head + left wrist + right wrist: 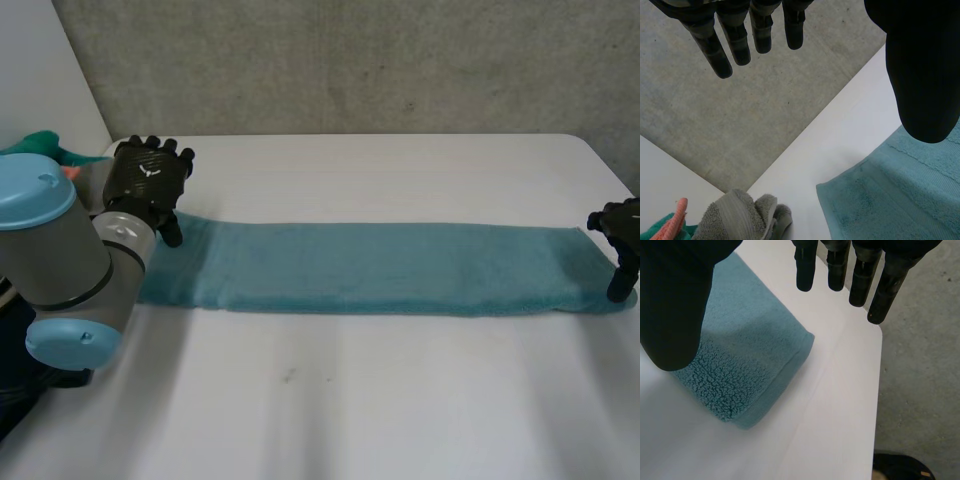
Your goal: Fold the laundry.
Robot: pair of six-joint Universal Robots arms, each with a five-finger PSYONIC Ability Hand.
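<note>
Left hand (pixel 150 180): fingers (pixel 730 42) straight and spread well apart from the thumb, holding nothing. The thumb hangs over the far corner of the left end of the teal towel (pixel 380 265); whether it touches the cloth cannot be told.

Right hand (pixel 622 235): likewise wide, fingers (pixel 840 265) straight and the grasp empty. Its thumb stands over the right end of the towel, where the folded edge shows a thick looped pile.

The towel lies flat as one long narrow strip across the middle of the white table (pixel 350 400), reaching from one hand to the other.

Beyond the left hand, at the table's edge, lie a crumpled grey cloth (pixel 735 220) and green cloth (pixel 655 234) with an orange piece (pixel 675 220).
</note>
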